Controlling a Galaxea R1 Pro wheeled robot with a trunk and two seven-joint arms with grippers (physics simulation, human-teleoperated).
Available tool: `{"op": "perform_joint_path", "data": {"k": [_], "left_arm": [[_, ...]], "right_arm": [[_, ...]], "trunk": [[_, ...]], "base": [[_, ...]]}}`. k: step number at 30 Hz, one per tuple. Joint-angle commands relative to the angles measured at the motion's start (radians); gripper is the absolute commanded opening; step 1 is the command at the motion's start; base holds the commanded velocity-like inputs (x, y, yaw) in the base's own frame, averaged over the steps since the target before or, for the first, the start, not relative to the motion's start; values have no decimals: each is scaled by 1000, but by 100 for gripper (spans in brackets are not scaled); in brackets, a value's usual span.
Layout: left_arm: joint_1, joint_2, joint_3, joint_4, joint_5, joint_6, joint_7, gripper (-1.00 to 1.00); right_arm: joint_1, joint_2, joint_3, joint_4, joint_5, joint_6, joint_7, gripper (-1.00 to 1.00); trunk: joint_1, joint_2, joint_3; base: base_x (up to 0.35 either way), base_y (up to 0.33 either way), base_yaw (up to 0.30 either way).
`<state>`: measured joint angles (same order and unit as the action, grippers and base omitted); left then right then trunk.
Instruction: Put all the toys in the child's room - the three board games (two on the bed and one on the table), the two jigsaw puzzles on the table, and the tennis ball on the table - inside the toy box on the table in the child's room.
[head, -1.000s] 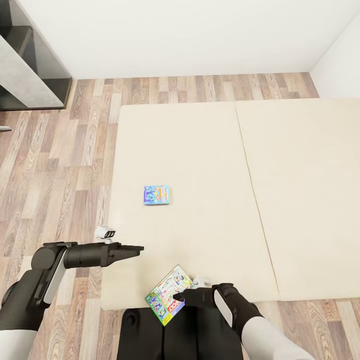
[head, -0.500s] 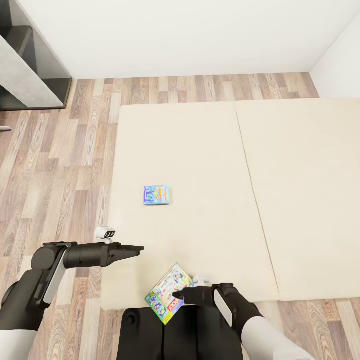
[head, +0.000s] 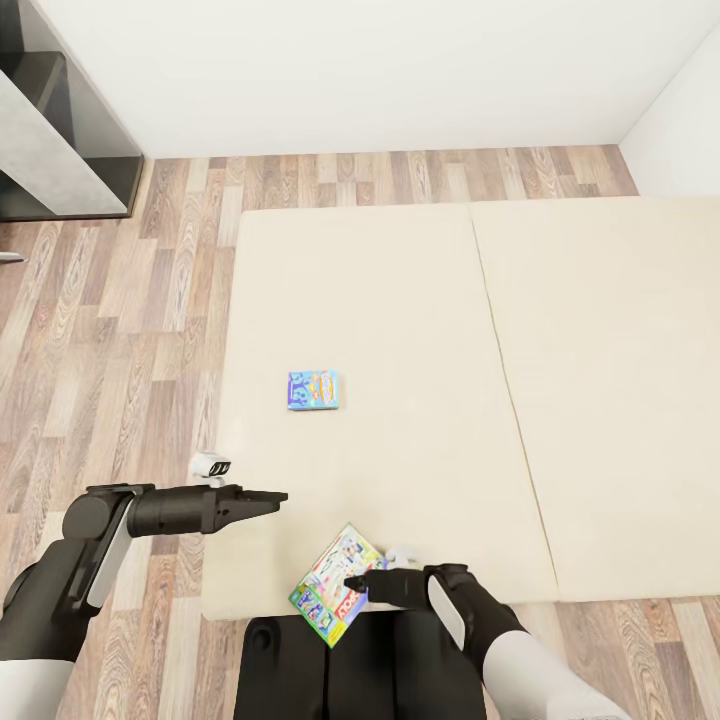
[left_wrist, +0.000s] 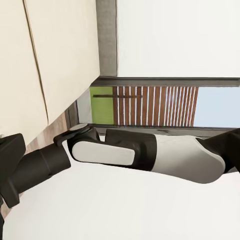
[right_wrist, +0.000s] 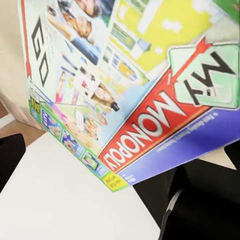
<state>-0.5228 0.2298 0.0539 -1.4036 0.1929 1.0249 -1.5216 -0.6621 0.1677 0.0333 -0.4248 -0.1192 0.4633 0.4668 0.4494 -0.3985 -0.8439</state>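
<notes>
Right gripper, as I read it in the head view, is closed on the right-hand side of the Monopoly board game, which sits at the near edge of the bed, overhanging it toward the robot's dark base. Only the right wrist view makes the box legible: the Monopoly board game shows a red "MONOPOLY" banner, a "GO" marking and a blue side panel, with dark gripper parts below it. From the head camera I see the box rotated diagonally, its long axis running from near-left to far-right, one corner pointing at the base.

Left gripper hangs over the bed's left edge, well apart from both boxes; its fingers are spread wide open and hold nothing. The left wrist view adds something the head camera lacks: the right arm seen side-on, with a slatted window behind it.

A second, smaller blue board game lies flat further up the bed, roughly square to the bed's edges. Wood-plank floor surrounds the bed.
</notes>
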Motion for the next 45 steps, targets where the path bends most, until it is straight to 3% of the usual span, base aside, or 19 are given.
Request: {"op": "perform_joint_path", "data": {"k": [1, 8, 17, 35, 40, 45], "left_arm": [[0, 0, 0, 0, 0, 11, -3, 100], [0, 0, 1, 0, 0, 11, -3, 100], [0, 0, 26, 0, -1, 11, -3, 100], [0, 0, 29, 0, -1, 11, -2, 100], [0, 0, 29, 0, -2, 11, -2, 100], [0, 0, 29, 0, -2, 10, -2, 100]], "right_arm": [[-3, -1, 4, -2, -11, 8, -2, 100], [-36, -10, 4, -2, -16, 30, 1, 100], [-39, -9, 5, -2, -14, 45, 0, 100], [-39, -7, 6, -18, -14, 39, 1, 100], [-39, -2, 6, -42, -14, 39, -2, 100], [-41, -2, 9, -130, -13, 53, -7, 100]], "trunk": [[1, -1, -1], [1, -1, -1], [1, -1, -1], [1, -1, -1], [1, -1, -1], [1, -1, -1]], "base": [[0, 0, 0], [0, 0, 0], [0, 0, 0], [0, 0, 0], [0, 0, 0], [0, 0, 0]]}}
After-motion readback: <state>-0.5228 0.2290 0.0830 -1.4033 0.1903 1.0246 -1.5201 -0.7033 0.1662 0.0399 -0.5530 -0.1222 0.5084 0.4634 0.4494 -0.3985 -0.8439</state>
